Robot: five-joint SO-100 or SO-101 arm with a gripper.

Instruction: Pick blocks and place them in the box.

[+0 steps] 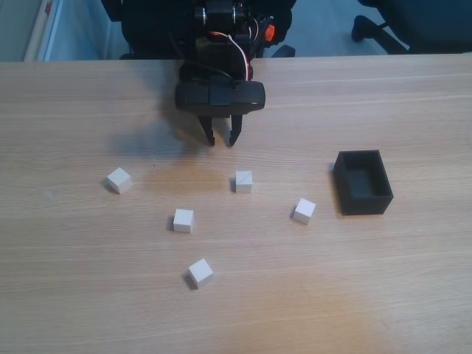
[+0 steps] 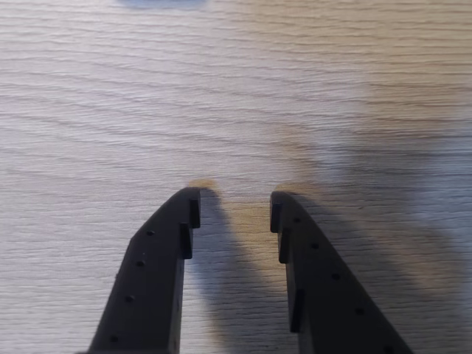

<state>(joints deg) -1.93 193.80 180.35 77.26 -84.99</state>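
In the fixed view the black hand hangs over the far middle of the wooden counter, its two short fingers pointing down with a small gap between the tips and nothing held in that gap. The wrist view shows the same hand from above: both fingers spread slightly apart, with bare wood grain between and beyond them. Five white blocks lie scattered on the counter nearer the camera than the hand, none touching another. The closest to the hand is the middle block, just near of the fingertips and slightly right of them. A second block sits well to the left, a third block lies left of centre and nearer the camera, a fourth block is right of centre, and the fifth block is the nearest of all to the camera. The black box stands open-topped at the right side of the counter, just right of the fourth block and apart from it; its inside looks dark and no white block shows in it.
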